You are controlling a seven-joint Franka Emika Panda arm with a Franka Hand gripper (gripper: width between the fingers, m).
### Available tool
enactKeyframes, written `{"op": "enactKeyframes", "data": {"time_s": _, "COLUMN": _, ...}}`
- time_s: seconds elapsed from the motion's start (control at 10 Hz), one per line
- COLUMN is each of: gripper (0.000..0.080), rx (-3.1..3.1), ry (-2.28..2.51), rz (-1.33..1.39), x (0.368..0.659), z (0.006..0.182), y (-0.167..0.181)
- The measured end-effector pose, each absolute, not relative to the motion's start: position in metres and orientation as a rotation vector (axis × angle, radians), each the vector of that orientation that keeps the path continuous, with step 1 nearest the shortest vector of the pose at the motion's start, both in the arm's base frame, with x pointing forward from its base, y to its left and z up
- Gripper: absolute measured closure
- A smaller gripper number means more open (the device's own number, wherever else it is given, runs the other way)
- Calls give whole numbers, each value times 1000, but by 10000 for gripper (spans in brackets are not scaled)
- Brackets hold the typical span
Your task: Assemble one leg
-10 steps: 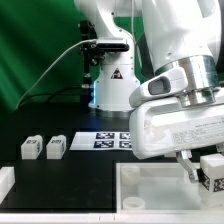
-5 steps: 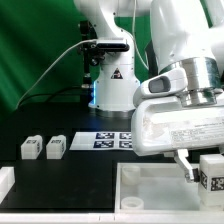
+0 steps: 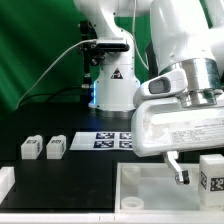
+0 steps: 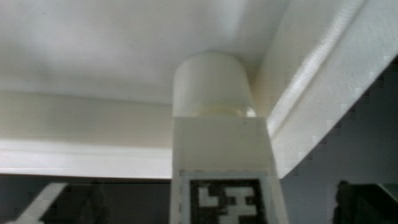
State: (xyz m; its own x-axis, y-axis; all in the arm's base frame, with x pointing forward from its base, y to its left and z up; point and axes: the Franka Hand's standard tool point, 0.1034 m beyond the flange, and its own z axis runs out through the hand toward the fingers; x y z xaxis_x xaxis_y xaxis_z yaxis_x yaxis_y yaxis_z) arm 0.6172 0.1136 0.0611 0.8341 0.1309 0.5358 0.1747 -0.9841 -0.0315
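A white leg (image 3: 211, 172) with a black-and-white tag stands at the exterior view's right edge, over the large white panel (image 3: 150, 186). My gripper (image 3: 206, 166) straddles it. One finger (image 3: 178, 172) hangs apart from the leg's side, so the jaws are open. In the wrist view the leg (image 4: 222, 130) runs away from the camera. Its rounded end sits in a corner of the panel (image 4: 107, 60). Dark fingers (image 4: 50, 205) stand off on both sides of my gripper (image 4: 224, 214). I cannot tell whether the leg is seated in a socket.
Two more legs (image 3: 30, 148) (image 3: 56, 146) lie on the black table at the exterior view's left. The marker board (image 3: 113, 140) lies behind the panel. A white part (image 3: 5, 181) lies at the lower left corner. The arm's base (image 3: 112, 80) stands at the back.
The visible finger has moved toward the exterior view's left, away from the leg. A gap has opened between them. The leg sits at the same height.
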Motion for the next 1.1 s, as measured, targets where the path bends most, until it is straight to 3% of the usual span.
{"op": "enactKeyframes", "data": {"time_s": 0.5, "gripper": 150, "rx": -2935, "ry": -239, "rz": -834, "x": 617, "z": 61, "y": 113}}
{"op": "enactKeyframes", "data": {"time_s": 0.8, "gripper": 150, "rx": -2951, "ry": -152, "rz": -604, "x": 614, "z": 96, "y": 112}}
{"op": "enactKeyframes", "data": {"time_s": 1.0, "gripper": 150, "rx": -2959, "ry": -104, "rz": -507, "x": 621, "z": 99, "y": 115}}
{"op": "enactKeyframes", "data": {"time_s": 1.1, "gripper": 150, "rx": -2970, "ry": -98, "rz": -412, "x": 619, "z": 92, "y": 111}}
